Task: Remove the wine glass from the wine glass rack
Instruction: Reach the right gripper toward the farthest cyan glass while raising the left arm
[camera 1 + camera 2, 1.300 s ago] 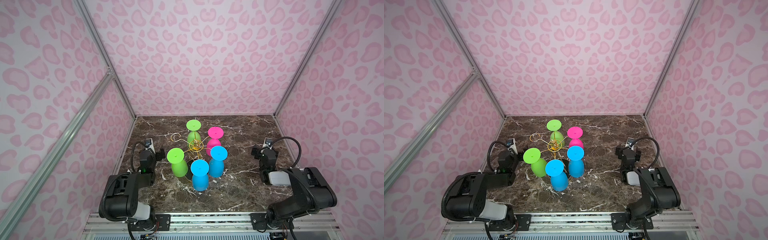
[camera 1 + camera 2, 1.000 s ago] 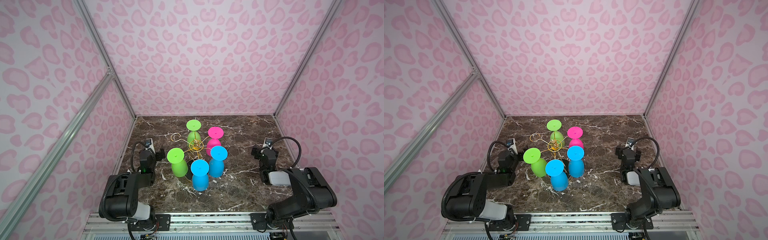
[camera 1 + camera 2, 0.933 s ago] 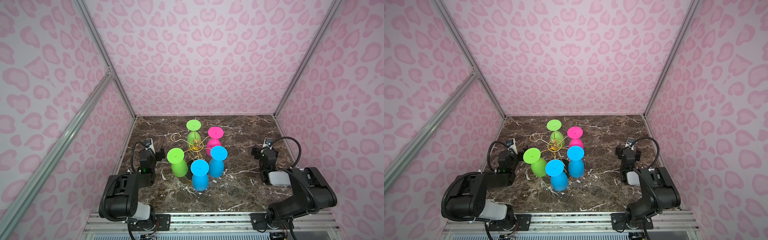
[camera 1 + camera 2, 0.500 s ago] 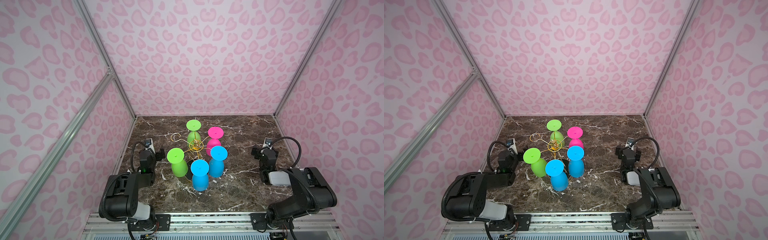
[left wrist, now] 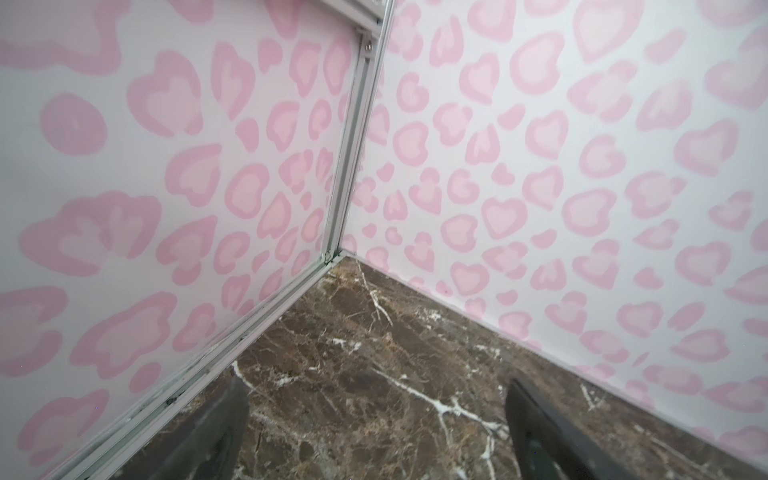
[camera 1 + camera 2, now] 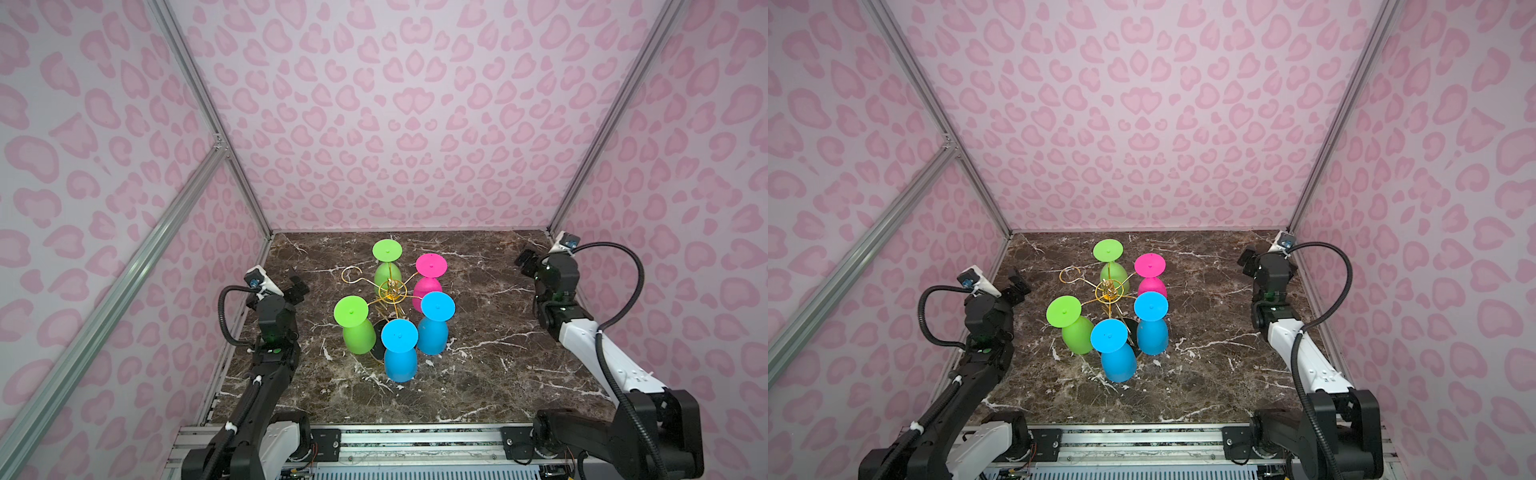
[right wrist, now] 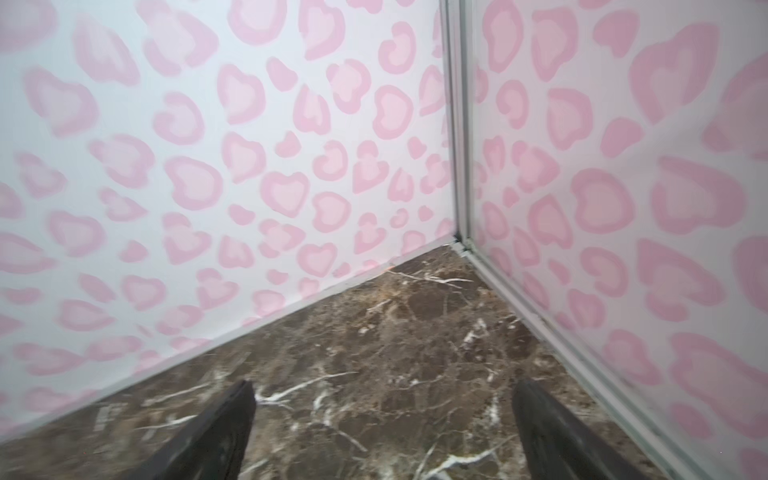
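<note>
Gold wire forms the wine glass rack: thin arms radiate from a central post above a round black base, set near the middle of the brown, white-veined marble tabletop. Five opaque, matte goblets are hung upside down, flat round feet uppermost: the rear green glass, pink glass, right blue glass, front blue glass and left green glass. One loop hook, toward the rear left corner, carries nothing. The left gripper is poised by the left edge and the right gripper near the rear right corner. Both are well apart from the rack, jaws spread wide around nothing.
</note>
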Controlling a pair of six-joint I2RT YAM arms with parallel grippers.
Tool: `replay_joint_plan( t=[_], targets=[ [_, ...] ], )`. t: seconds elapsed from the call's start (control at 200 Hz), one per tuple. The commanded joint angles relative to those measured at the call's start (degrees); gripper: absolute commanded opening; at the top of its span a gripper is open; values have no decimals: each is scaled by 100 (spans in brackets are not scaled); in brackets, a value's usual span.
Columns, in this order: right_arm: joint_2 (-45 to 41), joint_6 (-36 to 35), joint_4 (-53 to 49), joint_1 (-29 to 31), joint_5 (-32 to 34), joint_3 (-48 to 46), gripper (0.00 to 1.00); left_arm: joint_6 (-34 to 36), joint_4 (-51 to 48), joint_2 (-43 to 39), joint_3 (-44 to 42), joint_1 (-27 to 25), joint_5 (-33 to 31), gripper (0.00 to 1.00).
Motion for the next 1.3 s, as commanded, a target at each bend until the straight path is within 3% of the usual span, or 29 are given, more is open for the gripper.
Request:
replay_joint_plan(
  t=[0.0,0.08,0.285,0.58,0.87,1.295],
  targets=[
    [-461,1535,-864,-477,-2870,-288,95,-671,-1167,-492,231,15,75,98],
    [-1022,2115,-181,-615,-3624,-738,87,-959,-1214,-969,110,28,322,98],
    [-1883,2479,-642,-425,-4643,-567,71,-1084,-1216,-1710,106,43,718,98],
    [-1345,2976,-1195,651,-5995,40,65,-1047,-1189,-1944,534,50,404,97],
    [-1105,3091,-1736,1406,-6578,116,48,-972,-1296,-2024,719,67,735,97],
    [-1303,3983,-1116,1836,-6577,-190,40,-844,-1441,-2148,682,59,749,97]
  ],
)
